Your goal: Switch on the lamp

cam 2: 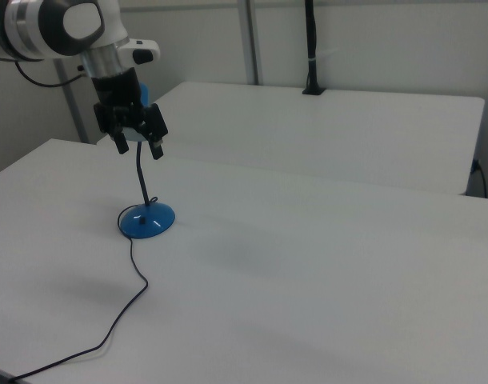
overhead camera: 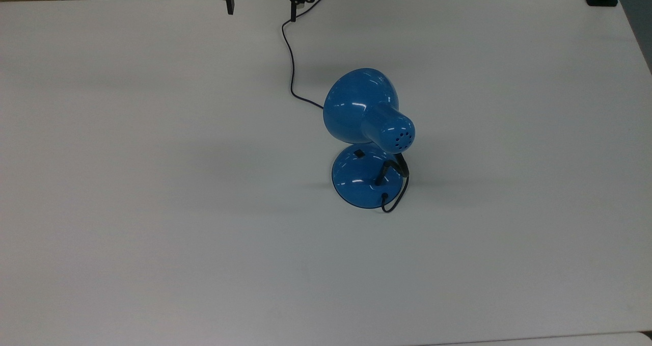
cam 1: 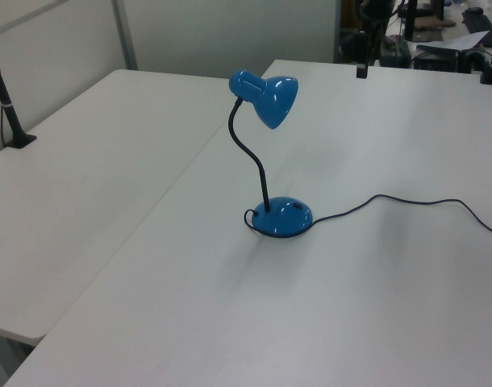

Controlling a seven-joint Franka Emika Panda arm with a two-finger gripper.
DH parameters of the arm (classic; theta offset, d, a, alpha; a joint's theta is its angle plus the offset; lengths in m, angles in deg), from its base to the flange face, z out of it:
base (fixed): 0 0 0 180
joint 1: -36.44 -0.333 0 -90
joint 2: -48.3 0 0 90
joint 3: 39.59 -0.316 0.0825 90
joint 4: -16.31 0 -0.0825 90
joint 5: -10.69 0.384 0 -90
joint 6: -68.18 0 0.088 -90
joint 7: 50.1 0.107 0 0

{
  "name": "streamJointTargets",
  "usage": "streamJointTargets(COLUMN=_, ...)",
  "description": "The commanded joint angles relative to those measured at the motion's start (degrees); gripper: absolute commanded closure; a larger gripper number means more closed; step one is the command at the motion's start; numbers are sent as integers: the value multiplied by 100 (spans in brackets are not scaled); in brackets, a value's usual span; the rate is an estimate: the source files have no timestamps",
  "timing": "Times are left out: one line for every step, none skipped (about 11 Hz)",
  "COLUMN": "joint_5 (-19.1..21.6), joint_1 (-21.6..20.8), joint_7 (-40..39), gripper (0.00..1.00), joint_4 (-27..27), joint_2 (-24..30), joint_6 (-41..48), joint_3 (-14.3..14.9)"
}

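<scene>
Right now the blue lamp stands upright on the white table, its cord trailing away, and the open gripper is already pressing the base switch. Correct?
Not quite. In the top view the gripper is open but hangs far from the lamp, not touching the switch. The cord and the table are as stated.

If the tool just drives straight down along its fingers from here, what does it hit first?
Probably bare table, not the lamp. In the top view the open tool hangs near the table's far edge, well short of the lamp's shade, with the cord just beside one finger. Depth is unclear, so a cord brush is possible.
</scene>
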Motion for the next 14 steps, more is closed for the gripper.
streamJointTargets(joint_5=-94, joint_1=-18, joint_7=77, gripper=0, joint_4=-80, joint_2=-22, joint_6=197, joint_3=-19)
streamJointTargets(joint_5=-94, joint_1=-27, joint_7=77, gripper=0, joint_4=-80, joint_2=-30, joint_6=197, joint_3=-19)
streamJointTargets(joint_5=-94, joint_1=-27, joint_7=42, gripper=0, joint_4=-80, joint_2=-39, joint_6=197, joint_3=-19)
streamJointTargets(joint_5=-94, joint_1=-27, joint_7=16, gripper=0, joint_4=-80, joint_2=-48, joint_6=197, joint_3=-19)
streamJointTargets(joint_5=-94, joint_1=-27, joint_7=-2, gripper=8, joint_4=-80, joint_2=-57, joint_6=197, joint_3=-19)
streamJointTargets(joint_5=-86, joint_1=-18, joint_7=-159, gripper=25, joint_4=-80, joint_2=-57, joint_6=197, joint_3=-19)
streamJointTargets(joint_5=-77, joint_1=-18, joint_7=-291, gripper=51, joint_4=-80, joint_2=-57, joint_6=214, joint_3=-19)
streamJointTargets(joint_5=-77, joint_1=-1, joint_7=-301, gripper=73, joint_4=-80, joint_2=-57, joint_6=214, joint_3=-19)
streamJointTargets(joint_5=-77, joint_1=-9, joint_7=-301, gripper=88, joint_4=-80, joint_2=-57, joint_6=214, joint_3=-19)
streamJointTargets(joint_5=-77, joint_1=-1, joint_7=-301, gripper=100, joint_4=-80, joint_2=-65, joint_6=214, joint_3=-19)
streamJointTargets(joint_5=-77, joint_1=-9, joint_7=-301, gripper=100, joint_4=-80, joint_2=-66, joint_6=214, joint_3=-19)
streamJointTargets(joint_5=-77, joint_1=-1, joint_7=-301, gripper=100, joint_4=-80, joint_2=-66, joint_6=206, joint_3=-19)
streamJointTargets(joint_5=-77, joint_1=0, joint_7=-301, gripper=100, joint_4=-80, joint_2=-74, joint_6=206, joint_3=-19)
streamJointTargets(joint_5=-77, joint_1=0, joint_7=-301, gripper=100, joint_4=-80, joint_2=-74, joint_6=206, joint_3=-19)
